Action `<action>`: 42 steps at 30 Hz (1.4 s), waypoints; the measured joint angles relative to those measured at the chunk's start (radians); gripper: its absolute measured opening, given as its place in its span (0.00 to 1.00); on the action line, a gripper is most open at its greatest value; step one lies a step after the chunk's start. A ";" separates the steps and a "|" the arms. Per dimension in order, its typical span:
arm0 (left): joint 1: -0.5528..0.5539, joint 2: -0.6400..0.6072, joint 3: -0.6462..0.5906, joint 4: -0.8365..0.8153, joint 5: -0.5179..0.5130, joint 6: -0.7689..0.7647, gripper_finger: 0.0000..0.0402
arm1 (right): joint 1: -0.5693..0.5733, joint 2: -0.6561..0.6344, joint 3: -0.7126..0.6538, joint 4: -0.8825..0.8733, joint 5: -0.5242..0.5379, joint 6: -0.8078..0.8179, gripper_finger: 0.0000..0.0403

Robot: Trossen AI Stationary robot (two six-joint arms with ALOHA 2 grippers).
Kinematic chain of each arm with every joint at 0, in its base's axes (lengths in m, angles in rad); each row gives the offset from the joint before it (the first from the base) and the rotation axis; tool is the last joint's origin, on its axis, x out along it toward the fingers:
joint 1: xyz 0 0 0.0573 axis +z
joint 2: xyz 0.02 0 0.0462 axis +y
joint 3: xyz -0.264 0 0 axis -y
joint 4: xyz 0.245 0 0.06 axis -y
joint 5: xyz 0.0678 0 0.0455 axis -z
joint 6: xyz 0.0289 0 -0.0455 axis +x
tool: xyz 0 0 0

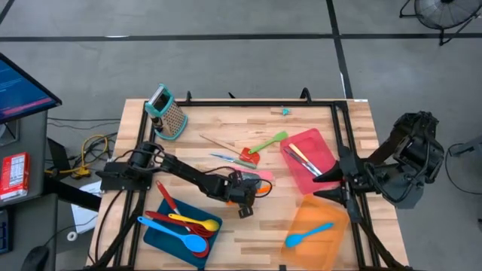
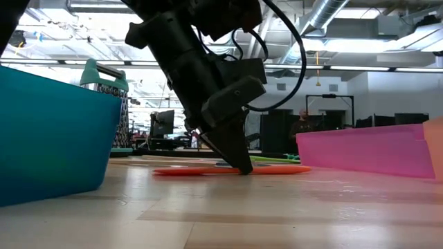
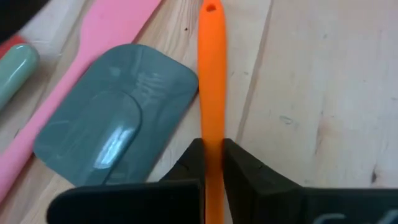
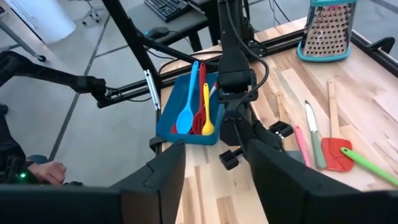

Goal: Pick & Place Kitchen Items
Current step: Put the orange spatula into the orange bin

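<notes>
Closest up is the orange utensil handle [image 3: 211, 74], pinched tight between the left gripper's [image 3: 212, 163] dark fingers, so those jaws are shut on it right at the table surface. Just beside the jaws on one side lies a grey-bladed spatula with a wooden handle [image 3: 118, 127], not touching them as far as I can tell.

Progress looks roughly halfway, I'd guess. The blue tray [image 1: 154, 235] already has a handful of spoons in it, red, yellow and blue ones. The red tray [image 1: 320, 147] holds a few slim utensils, and the orange tray [image 1: 335, 233] has a single blue spatula [image 1: 309, 235].

Still loose on the wood beyond the left jaws: a wooden-handled red turner [image 1: 230, 148], a green-handled one [image 1: 269, 141], a small green-handled knife-like thing [image 1: 223, 157], plus the pink spatula.

Right gripper [image 4: 211, 165] hangs off near the red tray with its jaws apart, nothing between them.
</notes>
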 joint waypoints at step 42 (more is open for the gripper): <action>0.021 -0.983 -0.004 0.041 -0.002 0.133 0.01 | -0.060 0.023 -0.077 -0.026 0.076 0.007 0.39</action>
